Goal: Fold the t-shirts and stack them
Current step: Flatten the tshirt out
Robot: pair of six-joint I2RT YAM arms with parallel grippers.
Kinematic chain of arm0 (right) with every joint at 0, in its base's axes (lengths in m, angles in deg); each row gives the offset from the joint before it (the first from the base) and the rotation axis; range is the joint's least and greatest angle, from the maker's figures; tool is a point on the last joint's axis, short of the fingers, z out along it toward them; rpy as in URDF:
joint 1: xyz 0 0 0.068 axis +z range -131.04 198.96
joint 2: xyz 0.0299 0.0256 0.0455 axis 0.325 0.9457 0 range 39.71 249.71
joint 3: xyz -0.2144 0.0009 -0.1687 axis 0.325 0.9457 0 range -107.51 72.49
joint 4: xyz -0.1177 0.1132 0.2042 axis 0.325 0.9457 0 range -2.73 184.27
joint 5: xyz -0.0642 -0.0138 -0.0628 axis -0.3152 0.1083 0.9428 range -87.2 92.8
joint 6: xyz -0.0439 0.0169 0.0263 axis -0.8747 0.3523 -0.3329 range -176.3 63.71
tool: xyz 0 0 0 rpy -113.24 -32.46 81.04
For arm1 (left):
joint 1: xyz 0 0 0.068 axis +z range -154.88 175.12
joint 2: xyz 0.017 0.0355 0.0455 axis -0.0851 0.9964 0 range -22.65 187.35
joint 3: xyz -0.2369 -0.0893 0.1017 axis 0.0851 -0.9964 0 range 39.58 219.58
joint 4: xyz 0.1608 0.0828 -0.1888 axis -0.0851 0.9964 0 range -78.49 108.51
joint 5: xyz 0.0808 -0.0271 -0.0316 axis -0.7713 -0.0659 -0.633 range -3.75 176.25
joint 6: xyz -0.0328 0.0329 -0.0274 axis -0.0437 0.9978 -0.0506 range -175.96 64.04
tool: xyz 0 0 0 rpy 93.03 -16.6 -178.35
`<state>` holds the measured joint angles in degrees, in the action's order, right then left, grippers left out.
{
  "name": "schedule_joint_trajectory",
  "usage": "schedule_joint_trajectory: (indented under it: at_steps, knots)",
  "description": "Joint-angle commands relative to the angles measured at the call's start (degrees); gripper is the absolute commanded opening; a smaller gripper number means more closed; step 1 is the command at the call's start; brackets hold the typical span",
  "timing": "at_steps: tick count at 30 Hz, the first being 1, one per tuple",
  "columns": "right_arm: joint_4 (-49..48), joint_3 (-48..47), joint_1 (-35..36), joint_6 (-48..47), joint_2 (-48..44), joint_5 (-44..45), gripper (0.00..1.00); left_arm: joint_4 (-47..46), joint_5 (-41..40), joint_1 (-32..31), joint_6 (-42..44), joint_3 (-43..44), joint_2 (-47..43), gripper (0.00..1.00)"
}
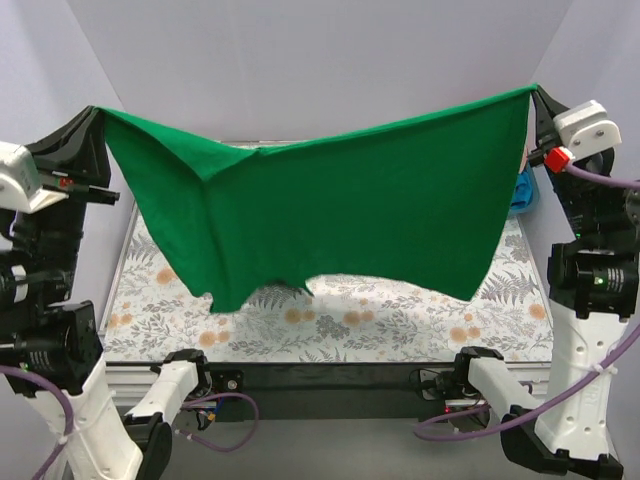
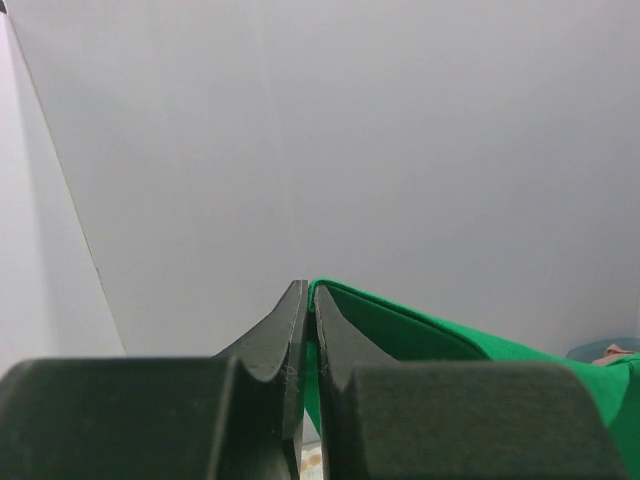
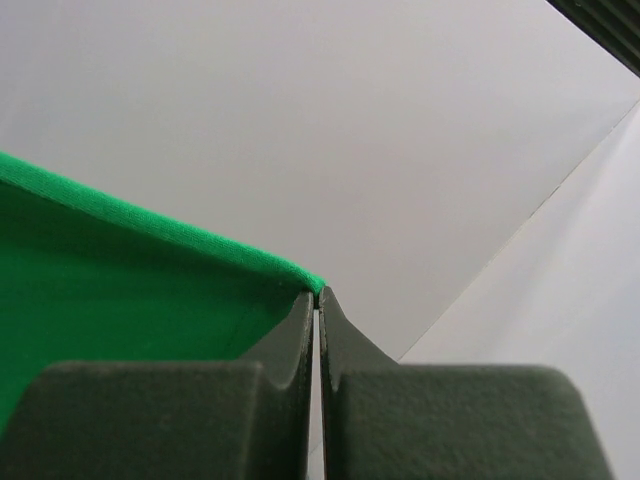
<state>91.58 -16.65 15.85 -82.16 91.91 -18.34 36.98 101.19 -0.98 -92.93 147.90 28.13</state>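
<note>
i see the bright green t-shirt (image 1: 350, 220) stretched in the air as a wide sheet, sagging along its top edge, its uneven lower hem hanging over the bench (image 1: 400, 320). the bench wears a floral covering, pale plain walls (image 1: 320, 60) close it in, and a blue tub (image 1: 522, 195) peeks out at the right. the left jaws and right jaws are each clamped tight on a top corner of the shirt.

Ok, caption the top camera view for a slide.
The left gripper and right gripper pinch opposite corners of the green t-shirt, spread in mid-air above the floral table covering.
</note>
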Motion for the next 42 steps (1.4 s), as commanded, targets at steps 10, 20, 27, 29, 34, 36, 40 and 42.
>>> schedule_joint_trajectory:
  at_steps: [10,20,27,29,34,36,40,42]
  knots:
    - [-5.98,13.86,0.3,-1.9,10.18,-8.55,0.01,-0.16,0.6,0.23,3.14,-18.9,7.48,0.0]
    - [-13.19,22.36,5.75,-7.17,33.64,-8.56,0.01,-16.58,5.1,-0.03,2.6,-39.94,26.53,0.0]
    - [-13.11,10.6,8.04,-9.55,57.27,-4.09,0.01,-19.58,3.09,-2.05,3.4,-28.44,52.55,0.0]
    - [-13.02,7.86,8.04,-10.08,60.54,-2.5,0.01,-19.15,1.94,-2.67,4.44,-23.17,59.3,0.0]
    - [-13.11,4.15,8.04,-10.7,65.57,1.8,0.01,-16.69,-10.09,-6.97,6.29,-13.58,68.21,0.0]
    - [-13.19,4.33,7.95,-9.82,65.39,2.51,0.01,-16.51,-12.29,-9.16,7.0,-12.77,68.66,0.0]
    - [-13.28,4.42,7.95,-8.41,64.95,3.65,0.01,-17.91,-16.5,-11.98,7.27,-14.79,68.66,0.0]
    - [-13.28,4.07,7.95,-8.06,65.21,6.19,0.01,-17.74,-17.22,-11.9,6.56,-14.1,70.23,0.0]
